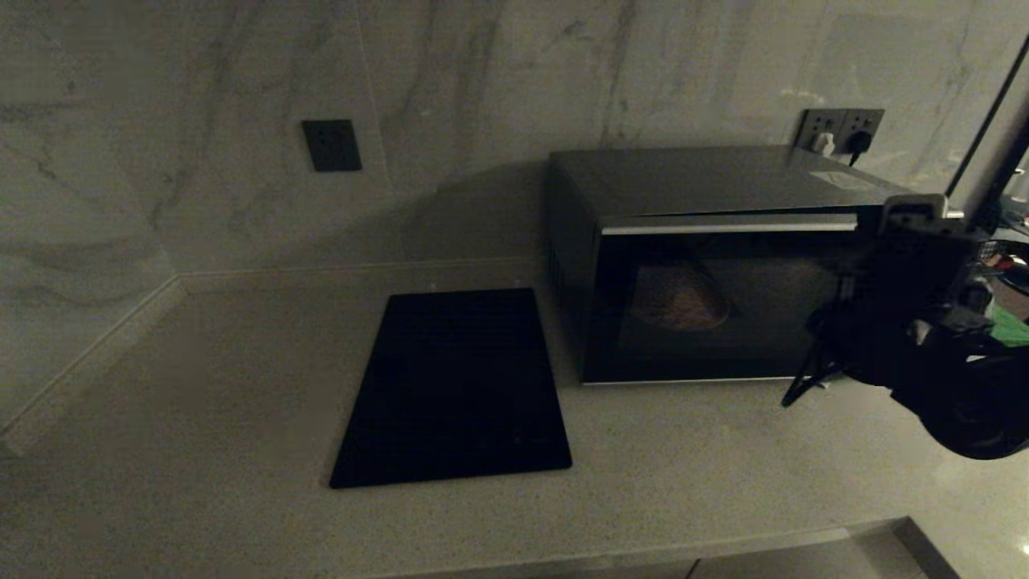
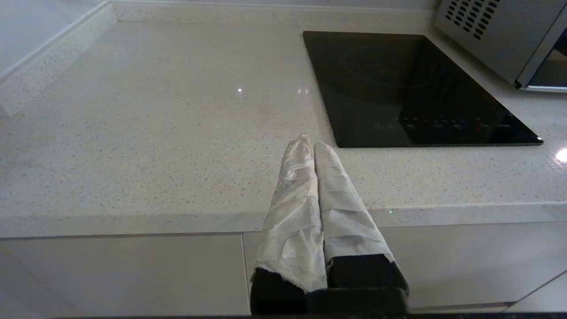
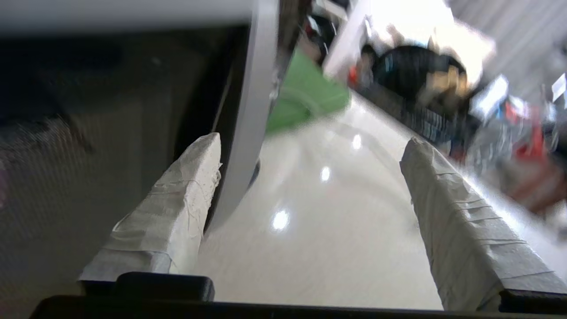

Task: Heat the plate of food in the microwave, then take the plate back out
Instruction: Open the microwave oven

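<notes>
Head view showed the microwave (image 1: 707, 265) on the surface (image 1: 241, 386) with its door slightly ajar, the plate of food (image 1: 679, 301) dimly visible inside. The right hand (image 3: 310, 173) hung at its right front, fingers spread wide. The left hand (image 2: 310, 146) was pressed together over the surface's front edge.

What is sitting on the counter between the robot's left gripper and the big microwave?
A flat black rectangular glass panel lies between the shut left gripper and the black and silver-grey box microwave, set in the speckled pale stone counter. The left wrist view shows this.
</notes>
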You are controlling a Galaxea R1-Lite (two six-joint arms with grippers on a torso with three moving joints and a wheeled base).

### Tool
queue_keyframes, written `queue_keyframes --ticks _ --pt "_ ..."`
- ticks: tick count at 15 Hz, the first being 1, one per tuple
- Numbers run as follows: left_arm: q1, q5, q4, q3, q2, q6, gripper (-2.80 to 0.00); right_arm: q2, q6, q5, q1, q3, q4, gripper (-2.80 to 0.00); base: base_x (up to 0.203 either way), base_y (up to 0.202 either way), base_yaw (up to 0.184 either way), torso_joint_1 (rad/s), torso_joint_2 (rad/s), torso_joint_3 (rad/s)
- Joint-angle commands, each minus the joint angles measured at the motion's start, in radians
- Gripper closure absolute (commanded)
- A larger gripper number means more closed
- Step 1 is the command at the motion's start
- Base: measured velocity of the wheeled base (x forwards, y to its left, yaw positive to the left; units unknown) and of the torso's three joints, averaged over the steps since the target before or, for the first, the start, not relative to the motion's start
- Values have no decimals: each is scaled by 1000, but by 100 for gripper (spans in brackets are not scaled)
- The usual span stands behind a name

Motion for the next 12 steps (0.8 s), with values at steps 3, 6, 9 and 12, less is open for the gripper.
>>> queue_keyframes --ticks 3,6,9,12 --pt "0 0 0 0 1 -1 0 -184 -207 140 0 -91 24 -280 0 0 0 0 0 0" --pt "1 0 -1 0 1 -1 0 -257 -235 207 -2 -144 126 0 0 0 0 0 0 0" --pt "0 0 1 0 1 -1 0 -305 -352 215 -2 -153 131 0 0 0 0 0 0 0" --pt "-1 0 1 0 1 -1 0 -353 -394 235 2 -158 129 0 0 0 0 0 0 0"
